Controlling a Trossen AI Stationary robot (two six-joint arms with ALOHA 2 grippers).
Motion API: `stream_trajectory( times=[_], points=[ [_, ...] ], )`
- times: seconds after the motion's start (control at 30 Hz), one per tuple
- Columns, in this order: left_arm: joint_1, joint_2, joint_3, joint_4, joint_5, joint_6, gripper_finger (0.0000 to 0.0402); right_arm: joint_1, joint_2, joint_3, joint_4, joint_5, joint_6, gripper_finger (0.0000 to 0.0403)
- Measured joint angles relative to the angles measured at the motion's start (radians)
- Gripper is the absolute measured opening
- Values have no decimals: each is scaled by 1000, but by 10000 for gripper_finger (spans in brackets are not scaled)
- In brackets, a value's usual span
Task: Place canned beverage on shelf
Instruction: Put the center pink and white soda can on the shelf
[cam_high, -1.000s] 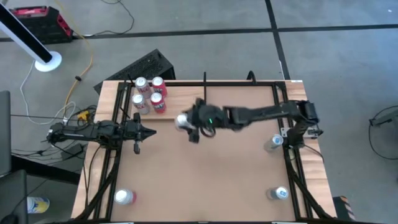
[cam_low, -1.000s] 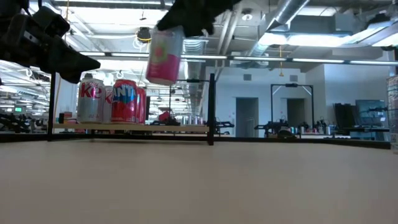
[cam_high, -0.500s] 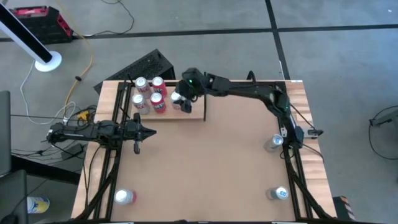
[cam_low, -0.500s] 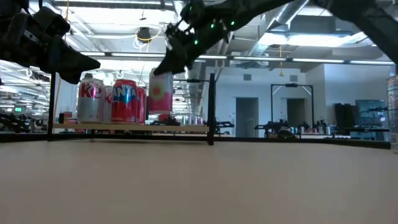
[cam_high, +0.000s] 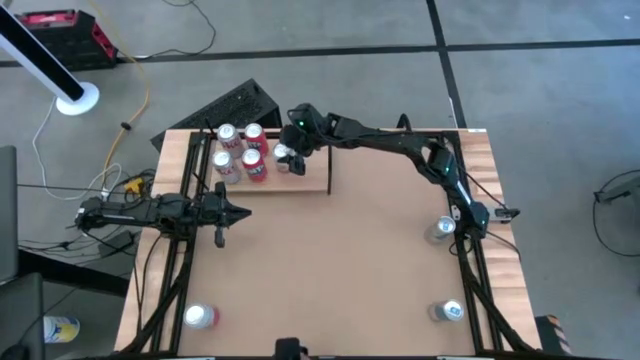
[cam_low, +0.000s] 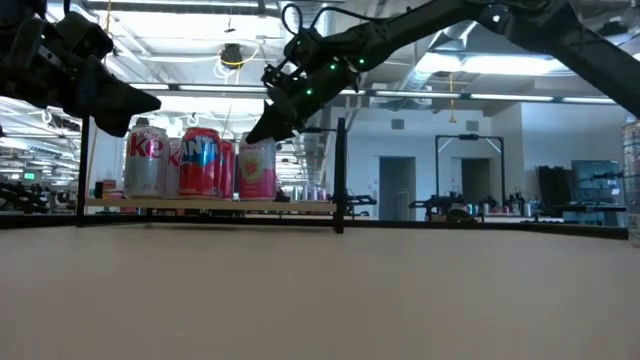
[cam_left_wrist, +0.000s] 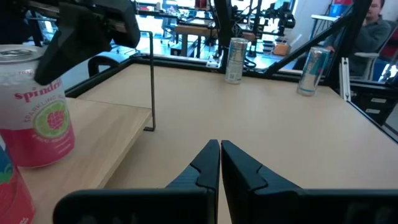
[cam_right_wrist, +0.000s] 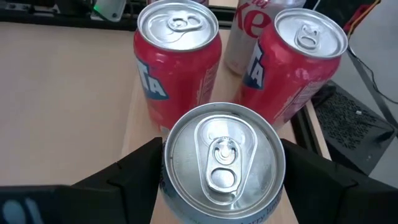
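A pink canned beverage (cam_low: 257, 168) stands upright on the shelf (cam_high: 305, 180), the pale plank at the table's far left with a thin black upright (cam_high: 329, 160). My right gripper (cam_high: 290, 152) is shut on this can, whose silver top (cam_right_wrist: 222, 155) fills the right wrist view. Its bottom rests on the plank (cam_left_wrist: 106, 134) next to several red and white cans (cam_low: 180, 160). My left gripper (cam_high: 240, 211) waits shut over the table's left side, its fingertips (cam_left_wrist: 219, 149) together. My right gripper pinches the can's upper side wall (cam_right_wrist: 169, 186) just below the rim, one finger (cam_right_wrist: 137, 168) on each side. The fingers slant down from above, coming from the table's right. The can sits upright with its bottom on the shelf.
Two red cans (cam_right_wrist: 177, 62) and a white one (cam_right_wrist: 249, 25) stand close behind the held can. Loose cans stand at the table's right edge (cam_high: 440, 230), near right corner (cam_high: 450, 312) and near left corner (cam_high: 200, 317). A person (cam_left_wrist: 373, 18) sits beyond the table.
My right gripper has carried the pink can from above the table's middle toward the far left and down. The can, lifted clear a second ago, now stands upright on the shelf beside the red cans, with the fingers still on it.
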Motion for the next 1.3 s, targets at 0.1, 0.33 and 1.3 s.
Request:
stream_trajectory(
  times=[0.1, 0.33, 1.3],
  points=[
    [0, 0, 0, 0, 0, 0, 0, 0, 0, 0, -2, 0, 0, 308],
    [0, 0, 0, 1, 0, 0, 0, 0, -5, 0, -7, 56, 0, 378],
    [0, 0, 0, 2, -6, 38, 0, 229, -16, -2, -99, 486, 23, 28]
  ],
)
